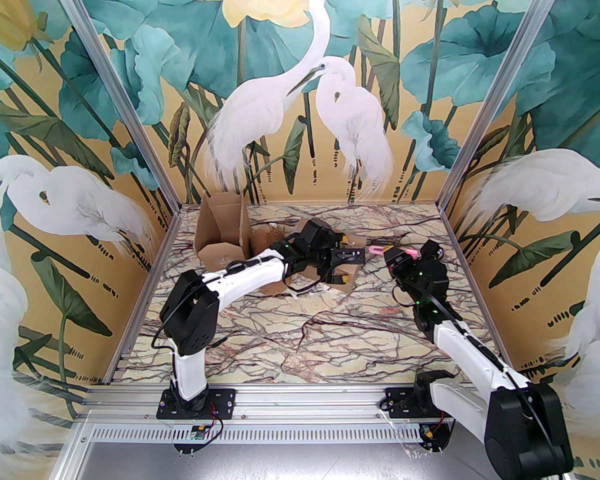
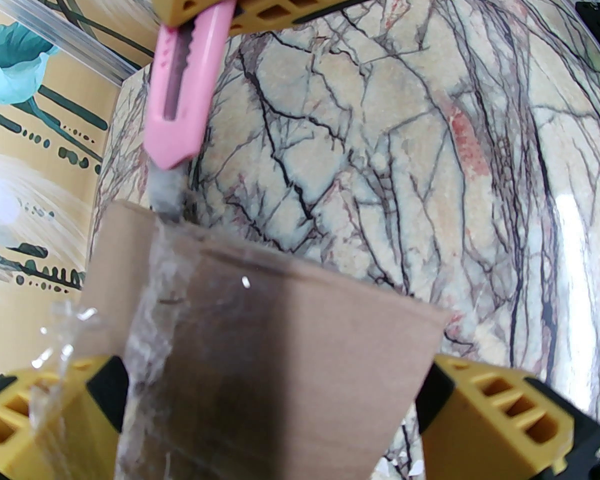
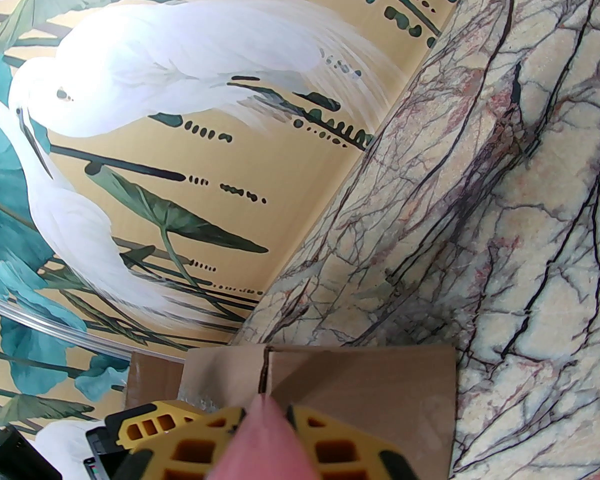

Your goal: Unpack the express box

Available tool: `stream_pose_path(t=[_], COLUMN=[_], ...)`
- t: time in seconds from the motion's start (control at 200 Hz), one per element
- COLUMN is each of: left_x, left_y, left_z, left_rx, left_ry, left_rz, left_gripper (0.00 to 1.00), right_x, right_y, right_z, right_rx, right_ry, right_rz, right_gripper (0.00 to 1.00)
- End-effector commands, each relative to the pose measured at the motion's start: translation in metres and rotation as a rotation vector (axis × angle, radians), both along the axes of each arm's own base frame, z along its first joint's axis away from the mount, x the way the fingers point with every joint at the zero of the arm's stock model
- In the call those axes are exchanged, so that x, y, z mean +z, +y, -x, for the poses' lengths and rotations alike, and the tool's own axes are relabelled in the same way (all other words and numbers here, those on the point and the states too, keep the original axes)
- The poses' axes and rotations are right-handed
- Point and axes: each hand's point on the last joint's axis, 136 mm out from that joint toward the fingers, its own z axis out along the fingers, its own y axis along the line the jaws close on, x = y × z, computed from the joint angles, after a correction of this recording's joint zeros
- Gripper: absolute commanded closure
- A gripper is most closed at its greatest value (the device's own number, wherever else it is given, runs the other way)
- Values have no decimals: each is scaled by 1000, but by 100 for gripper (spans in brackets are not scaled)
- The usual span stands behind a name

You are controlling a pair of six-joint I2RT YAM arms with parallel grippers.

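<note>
Right pincer (image 3: 262,410) grasps the knife (image 2: 180,93) at the box (image 2: 305,328) tape (image 2: 150,288); left pincer (image 2: 270,383), released, straddles the box. We think tape cutting is in hand; next, pull steadily.

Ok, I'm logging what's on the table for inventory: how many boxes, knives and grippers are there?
Cardboard boxes: 2 (opened box, taped box)
Knives: 1 (pink utility knife)
Grippers: 2 (left gripper, right gripper)
Total: 5
</note>
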Motion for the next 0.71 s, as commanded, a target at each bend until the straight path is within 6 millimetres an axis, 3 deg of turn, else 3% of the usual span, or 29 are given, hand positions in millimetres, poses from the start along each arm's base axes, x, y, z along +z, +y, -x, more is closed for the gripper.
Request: stream_pose_path(t=[0.0, 0.175, 0.385, 0.7], left_x=[28, 25, 19, 33], left_y=[-8, -8, -3, 8], left_z=[-33, -28, -3, 10], left_rx=[91, 67, -28, -37], left_ry=[-100, -55, 45, 26], left_rz=[74, 70, 63, 85], left_gripper=[0, 1, 1, 1], right_x=[2, 1, -3, 1], right_y=[34, 38, 21, 9], right_z=[15, 18, 10, -1], right_rx=[183, 217, 145, 102], right_ry=[14, 21, 60, 75], right_rz=[-68, -58, -89, -103], right_gripper=[100, 100, 100, 100])
